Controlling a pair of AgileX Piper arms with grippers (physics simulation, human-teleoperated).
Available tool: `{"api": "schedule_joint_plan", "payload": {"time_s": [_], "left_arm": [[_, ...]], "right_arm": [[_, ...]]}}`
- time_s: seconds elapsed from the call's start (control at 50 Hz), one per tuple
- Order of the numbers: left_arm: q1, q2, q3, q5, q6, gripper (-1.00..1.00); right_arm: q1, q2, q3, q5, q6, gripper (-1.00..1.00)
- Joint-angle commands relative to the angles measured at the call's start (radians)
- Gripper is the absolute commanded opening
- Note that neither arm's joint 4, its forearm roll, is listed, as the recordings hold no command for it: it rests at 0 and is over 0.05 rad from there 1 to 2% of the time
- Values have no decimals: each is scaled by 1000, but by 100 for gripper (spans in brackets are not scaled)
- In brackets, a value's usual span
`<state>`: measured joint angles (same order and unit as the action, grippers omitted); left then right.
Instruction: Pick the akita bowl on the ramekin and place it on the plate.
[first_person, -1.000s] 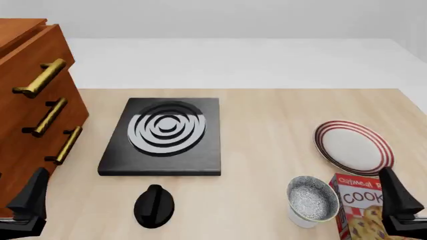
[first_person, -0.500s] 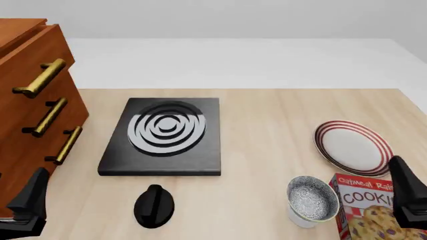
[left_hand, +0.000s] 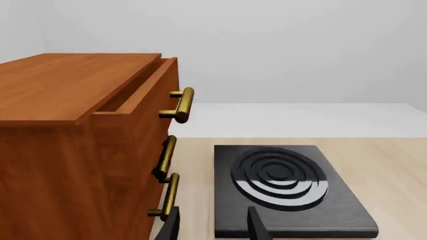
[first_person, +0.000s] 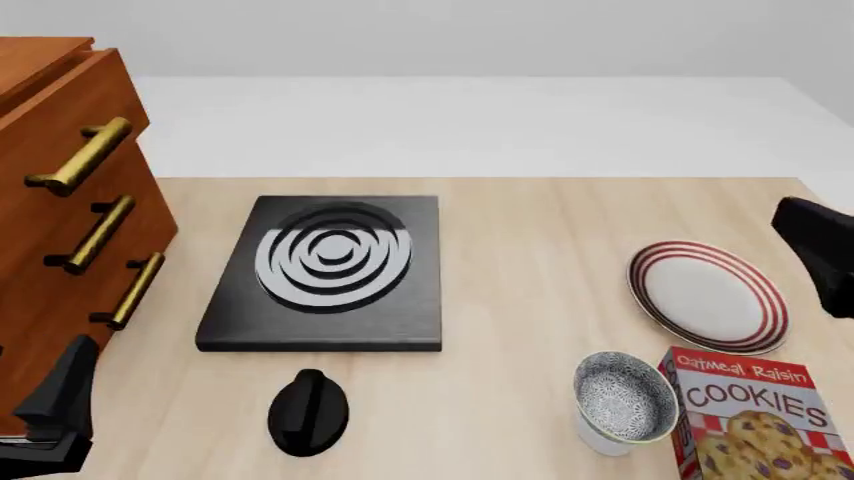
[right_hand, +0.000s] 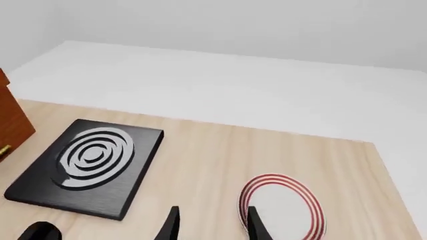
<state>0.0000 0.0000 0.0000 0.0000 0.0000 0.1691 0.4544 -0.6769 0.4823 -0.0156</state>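
The approach step is in hand, nothing grasped. Nearest, the akita bowl (first_person: 625, 397) sits in the ramekin (first_person: 603, 437), just beside a cookie box (first_person: 755, 417). The right claw (right_hand: 210, 224), released, hangs above the plate (first_person: 707, 295); next it must drop back onto the bowl's rim. The left claw (left_hand: 212, 227) is released too. The pale wooden desk (first_person: 534, 250) ends at a white wall.

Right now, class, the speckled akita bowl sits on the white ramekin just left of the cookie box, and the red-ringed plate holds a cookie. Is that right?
Not quite. The akita bowl does sit on the ramekin left of the cookie box, but the front view shows the plate bare.
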Motion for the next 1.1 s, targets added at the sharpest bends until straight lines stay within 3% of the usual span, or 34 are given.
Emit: {"api": "schedule_joint_plan", "payload": {"time_s": [0.02,0.48,0.54,0.74,0.86,1.1], "left_arm": [[0,0,0,0,0,100],[0,0,0,0,0,100],[0,0,0,0,0,100],[0,0,0,0,0,100],[0,0,0,0,0,100],[0,0,0,0,0,100]], "right_arm": [[54,157,-151,175,-6,100],[47,221,-80,301,-98,100],[72,229,-66,305,-66,100],[81,245,-17,282,-45,100],[104,286,8,252,24,100],[115,313,73,208,26,100]]}}
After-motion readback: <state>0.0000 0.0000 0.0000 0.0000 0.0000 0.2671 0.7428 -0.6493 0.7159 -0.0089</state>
